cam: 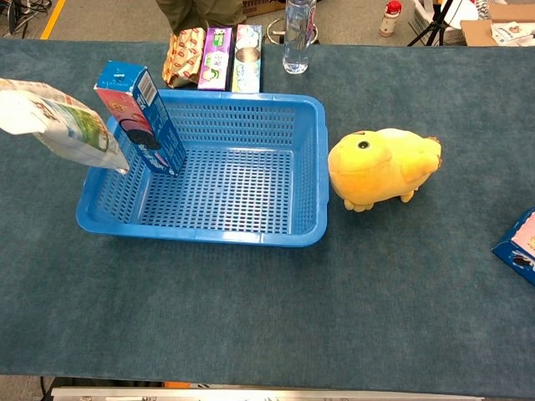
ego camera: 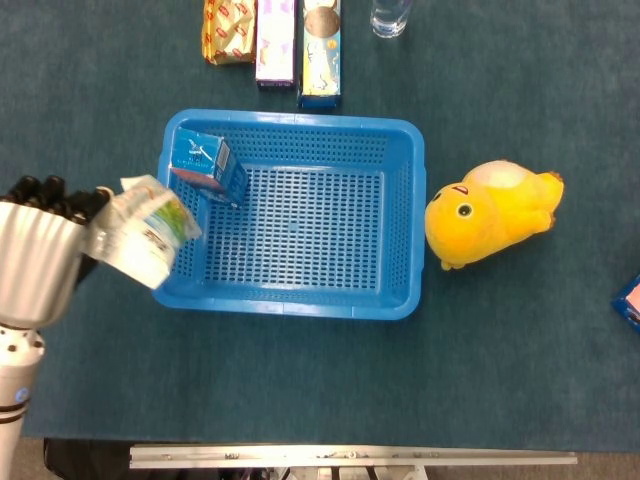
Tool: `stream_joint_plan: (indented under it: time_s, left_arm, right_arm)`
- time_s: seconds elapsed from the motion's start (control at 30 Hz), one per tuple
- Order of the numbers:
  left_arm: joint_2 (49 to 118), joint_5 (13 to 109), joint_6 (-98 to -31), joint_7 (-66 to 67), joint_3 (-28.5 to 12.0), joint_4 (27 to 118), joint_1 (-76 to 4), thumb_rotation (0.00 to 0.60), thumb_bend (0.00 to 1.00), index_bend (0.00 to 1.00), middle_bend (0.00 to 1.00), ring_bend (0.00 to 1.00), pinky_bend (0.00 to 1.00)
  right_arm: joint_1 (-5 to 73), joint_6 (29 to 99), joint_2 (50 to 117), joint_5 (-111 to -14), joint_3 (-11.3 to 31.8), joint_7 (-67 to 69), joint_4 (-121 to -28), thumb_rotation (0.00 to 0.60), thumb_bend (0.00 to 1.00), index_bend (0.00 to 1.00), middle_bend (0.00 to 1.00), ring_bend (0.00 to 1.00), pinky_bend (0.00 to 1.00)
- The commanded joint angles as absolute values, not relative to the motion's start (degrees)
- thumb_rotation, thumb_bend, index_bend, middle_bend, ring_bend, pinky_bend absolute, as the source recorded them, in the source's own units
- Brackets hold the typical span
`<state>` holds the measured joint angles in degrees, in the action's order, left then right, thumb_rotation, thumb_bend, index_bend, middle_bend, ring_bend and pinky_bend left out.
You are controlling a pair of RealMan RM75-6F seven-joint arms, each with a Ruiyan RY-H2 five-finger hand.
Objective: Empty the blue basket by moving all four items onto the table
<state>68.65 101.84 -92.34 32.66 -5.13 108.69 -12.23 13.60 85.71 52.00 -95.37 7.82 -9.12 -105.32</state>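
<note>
Blue basket rim partly hidden by pouch in left hand.

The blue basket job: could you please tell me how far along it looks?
Done: the yellow plush chick lies on the table beside the blue plastic basket. In hand: the left hand holds a white-green pouch lifted over the basket's left rim. Left: the blue carton stands inside.

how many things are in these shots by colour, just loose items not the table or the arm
Blue: 3, the blue mesh basket, the blue carton standing in it, a blue box at the right edge.
Yellow: 1, the plush duck.
White-green: 1, the crinkly pouch held by the left hand.
Back row: 3 snack packs, 1 clear bottle.
Total: 9.
</note>
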Motion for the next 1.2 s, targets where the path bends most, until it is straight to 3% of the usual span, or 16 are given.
stream_joint_plan:
  time_s: [0.03, 0.5, 0.87, 1.2]
  left_arm:
    - [67.3, 100.9, -93.7, 32.5, -6.5, 109.3, -11.5, 0.6, 0.26, 0.83, 0.84, 0.65, 0.7]
    - [66.9, 89.6, -94.5, 31.5, -9.7, 101.9, -8.8, 0.6, 0.26, 0.83, 0.84, 0.65, 0.7]
    - [70.7, 81.9, -88.3, 29.2, -7.1, 96.1, -8.3, 0.6, 0.26, 0.82, 0.83, 0.65, 0.7]
    - [69.3, 77.8, -86.4, 28.9, -7.2, 99.2, -8.1, 0.6, 0.26, 0.71, 0.75, 0.59, 0.69]
  right_arm:
    - [13.6, 85.7, 52.0, -95.3, 7.8, -9.1, -105.3, 0.6, 0.0, 0.05, 0.19, 0.24, 0.38]
    - [13.4, 85.3, 52.6, -94.8, 7.5, -8.4, -104.6, 0.6, 0.0, 0.05, 0.19, 0.24, 0.38]
    - [13.7, 84.7, 53.0, -94.3, 7.4, -8.1, -104.4, 0.6, 0.0, 0.05, 0.19, 0.24, 0.38]
    - [13.6, 84.5, 53.2, -93.9, 7.3, -7.8, -104.0, 0.6, 0.0, 0.05, 0.19, 0.24, 0.39]
